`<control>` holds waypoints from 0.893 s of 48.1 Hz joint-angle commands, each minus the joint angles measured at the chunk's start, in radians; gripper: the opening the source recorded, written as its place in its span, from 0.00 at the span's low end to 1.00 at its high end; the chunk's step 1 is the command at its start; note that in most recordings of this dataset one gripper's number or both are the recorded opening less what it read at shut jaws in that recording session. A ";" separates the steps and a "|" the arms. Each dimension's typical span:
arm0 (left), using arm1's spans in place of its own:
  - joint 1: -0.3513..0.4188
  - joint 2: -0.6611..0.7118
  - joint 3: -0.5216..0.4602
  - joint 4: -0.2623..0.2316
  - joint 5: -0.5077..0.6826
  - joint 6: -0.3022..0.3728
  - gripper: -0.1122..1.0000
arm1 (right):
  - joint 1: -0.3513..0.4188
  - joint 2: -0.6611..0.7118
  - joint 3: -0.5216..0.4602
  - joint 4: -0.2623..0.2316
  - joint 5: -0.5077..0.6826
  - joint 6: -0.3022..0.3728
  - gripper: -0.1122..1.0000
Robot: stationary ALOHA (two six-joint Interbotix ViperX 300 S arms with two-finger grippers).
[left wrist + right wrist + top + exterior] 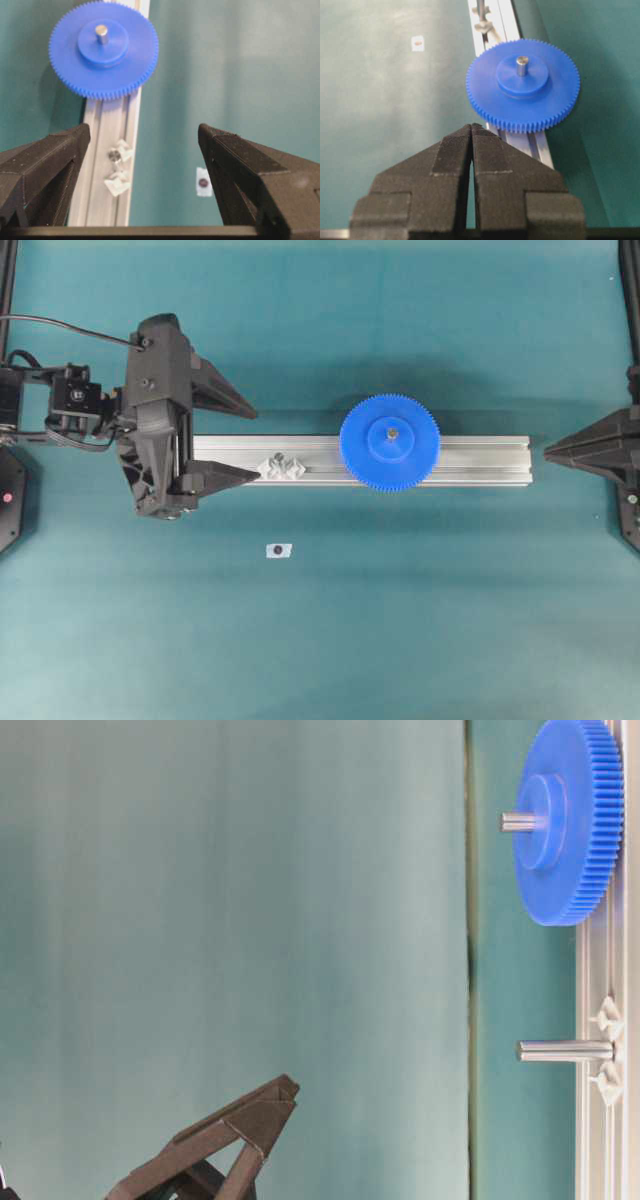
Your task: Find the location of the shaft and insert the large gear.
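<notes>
Left end effector (235, 444): black, at the left end of the aluminium rail, jaws spread wide and holding nothing; one fingertip lies over the rail's near edge, the other over the bare desk beyond the rail's far edge.
Desk (420, 620): teal surface carrying everything here.
White tag (278, 550): small square with a dark dot, lying alone on the desk on the near side of the rail, well apart from it.
Second pin (283, 462): short grey metal pin standing upright from the rail between two white pieces, just beside the left end effector's fingertip; nothing is on it.
Aluminium rail (480, 460): silver slotted bar lying across the middle of the desk from left to right.
Large gear (389, 441): bright blue, finely toothed, lying flat on the rail to the right of its middle and overhanging both edges.
Shaft (392, 432): grey pin passing through the gear's raised hub, its tip standing out above the hub; the gear is seated on it.
Right end effector (552, 451): black, off the rail's right end and apart from it, jaws pressed together with nothing between them, tips pointing toward the gear.
</notes>
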 commanded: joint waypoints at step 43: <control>-0.005 0.003 -0.011 0.002 -0.009 -0.003 0.91 | -0.002 0.008 -0.011 -0.002 -0.009 0.011 0.15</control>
